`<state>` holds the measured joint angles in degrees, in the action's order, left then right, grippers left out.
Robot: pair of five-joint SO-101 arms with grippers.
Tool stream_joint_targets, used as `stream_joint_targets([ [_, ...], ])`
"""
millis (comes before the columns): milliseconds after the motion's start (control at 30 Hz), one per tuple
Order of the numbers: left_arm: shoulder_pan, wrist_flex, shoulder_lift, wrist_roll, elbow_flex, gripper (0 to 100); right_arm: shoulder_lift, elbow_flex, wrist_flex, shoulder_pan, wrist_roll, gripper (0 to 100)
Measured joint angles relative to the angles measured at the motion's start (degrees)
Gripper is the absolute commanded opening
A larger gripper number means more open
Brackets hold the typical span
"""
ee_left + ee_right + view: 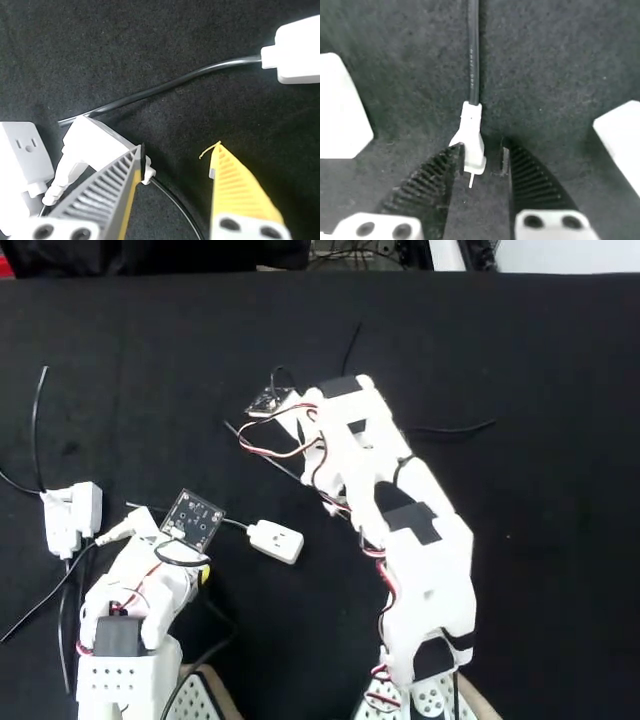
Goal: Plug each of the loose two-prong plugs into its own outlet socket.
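on the black table (560,360), far left, a white socket block (70,515) lies with thin black wires running off it; the left wrist view shows two slots and a round hole in its face

just beside the block lies a loose white plug (92,142), tilted on the cloth

the left gripper (179,147) is part open and holds nothing: its grey finger (107,187) lies against the plug's side, and its yellow finger (235,185) is well apart from the plug, over bare cloth

a black cable (165,85) runs past the plug to a second socket (277,540), which lies alone between the two arms

the right arm (400,530) stretches up the middle of the table

the right gripper (481,150) is parted around a second plug (471,137); one finger touches the plug's side and a gap is left at the other, so it is not clamped

this plug lies on the cloth between the fingers, one thin prong (471,180) pointing back toward the wrist, its black cord (473,50) running straight away from the gripper
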<state>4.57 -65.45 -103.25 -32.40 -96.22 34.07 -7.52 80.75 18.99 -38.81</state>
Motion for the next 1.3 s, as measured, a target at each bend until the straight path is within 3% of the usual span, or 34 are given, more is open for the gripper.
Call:
stream_joint_targets([
  [633, 0.0, 0.0, 0.0, 0.0, 0.0, 22, 0.6, 0.3, 2.4, 4.1, 2.1, 11.9],
  [733, 0.0, 0.0, 0.0, 0.0, 0.0, 22, 0.6, 0.3, 2.4, 4.1, 2.5, 4.9],
  [767, 0.0, 0.0, 0.0, 0.0, 0.0, 22, 0.6, 0.3, 2.4, 4.1, 3.0, 1.0],
  [1133, 0.0, 0.0, 0.0, 0.0, 0.0, 22, 1.6, -6.6, 7.7, 4.0, 12.5, 1.2],
  [1300, 0.0, 0.0, 0.0, 0.0, 0.0, 22, -7.0, -7.6, 8.6, 4.0, 19.9, 1.2],
])
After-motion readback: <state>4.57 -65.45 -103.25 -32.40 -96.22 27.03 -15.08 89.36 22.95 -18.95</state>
